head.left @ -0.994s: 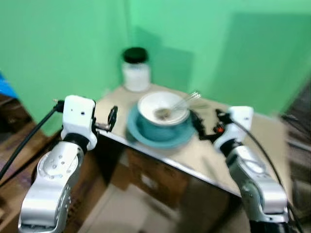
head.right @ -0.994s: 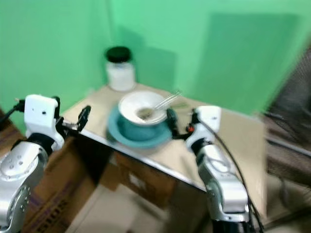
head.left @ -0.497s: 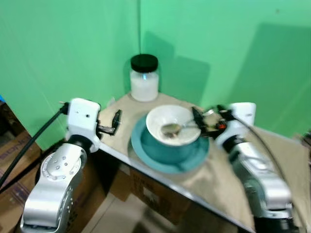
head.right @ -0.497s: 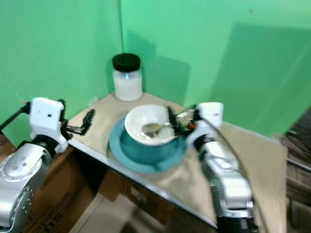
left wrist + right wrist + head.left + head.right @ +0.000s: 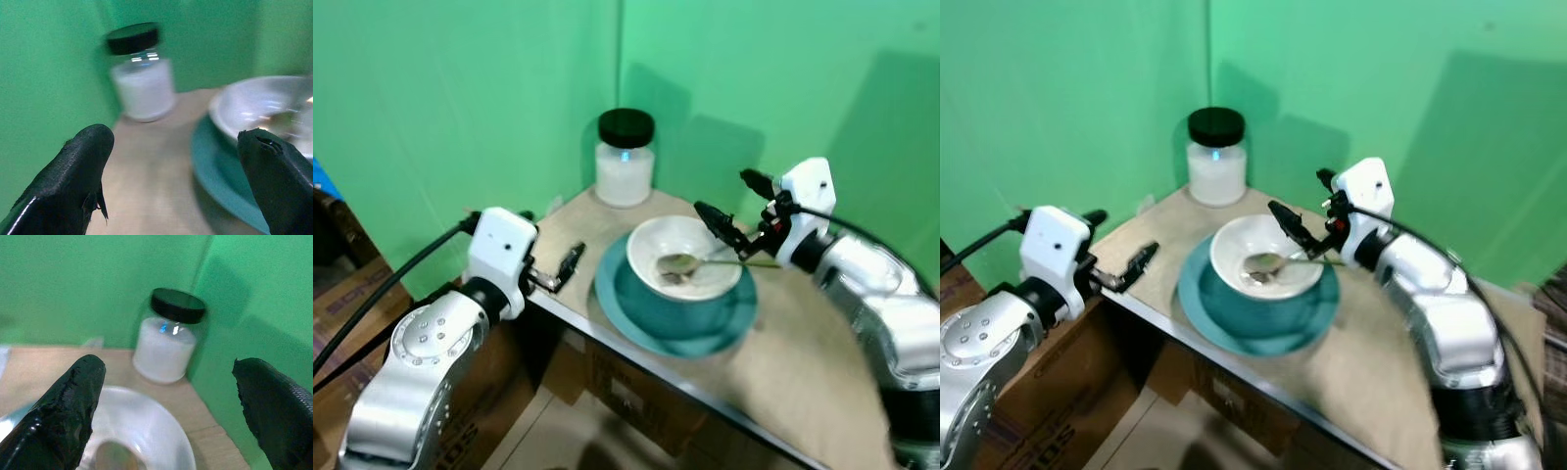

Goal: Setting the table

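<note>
you're looking at a tan desk [image 5: 803, 362] with a thin metallic front edge, set into a corner of matte green walls [image 5: 460, 98]. on it sits a round teal plate [image 5: 677, 311] with a glossy white bowl [image 5: 688, 270] resting inside it, and a shiny metal spoon [image 5: 690, 262] lies in the bowl, its handle leaning over the rim toward your right arm. behind them, near the corner, stands a squat glass jar [image 5: 626, 159] of white contents with a black lid. your right end effector [image 5: 732, 208] hovers above the bowl's far rim, its two matte black fingers spread wide and holding nothing. your left end effector [image 5: 568, 266] sits at the desk's near-left edge, fingers parted and empty in the wrist view. the eye views are slightly blurred, and cardboard boxes [image 5: 617, 411] under the desk are hard to make out.
</note>
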